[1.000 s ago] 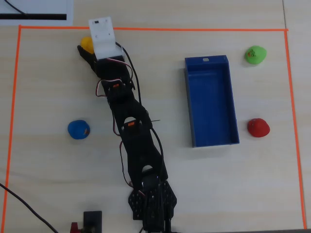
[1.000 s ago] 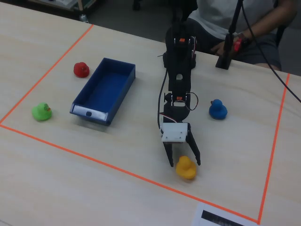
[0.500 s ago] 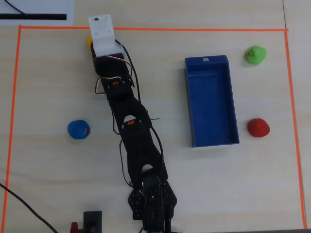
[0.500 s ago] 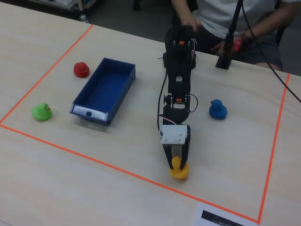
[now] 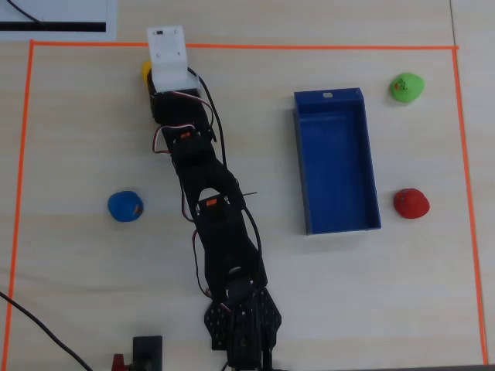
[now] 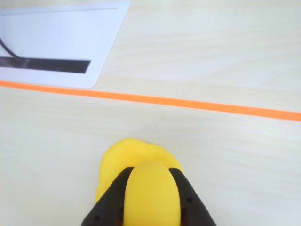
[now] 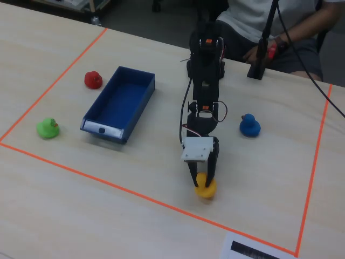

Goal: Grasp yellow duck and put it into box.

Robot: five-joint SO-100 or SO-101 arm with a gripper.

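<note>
The yellow duck [image 6: 123, 157] is held slightly above the table just inside the orange tape line. My gripper [image 6: 150, 171] stands over it with one black finger [image 6: 113, 197] on each side of its head, both touching it. In the fixed view the gripper [image 7: 204, 179] points down onto the duck [image 7: 205, 189], which is slightly off the table. In the overhead view only a sliver of the duck [image 5: 145, 71] shows beside the white wrist mount [image 5: 168, 58]. The dark-blue box [image 5: 334, 97] lies empty, well to the right in the overhead view, and to the left in the fixed view [image 7: 105, 129].
A green duck [image 5: 406, 86] and a red duck [image 5: 410, 203] lie beyond the box. A blue duck [image 5: 124, 206] lies on the arm's other side. Orange tape [image 6: 188, 102] borders the area, with a white sheet [image 6: 56, 42] past it. A person sits behind the table [image 7: 280, 21].
</note>
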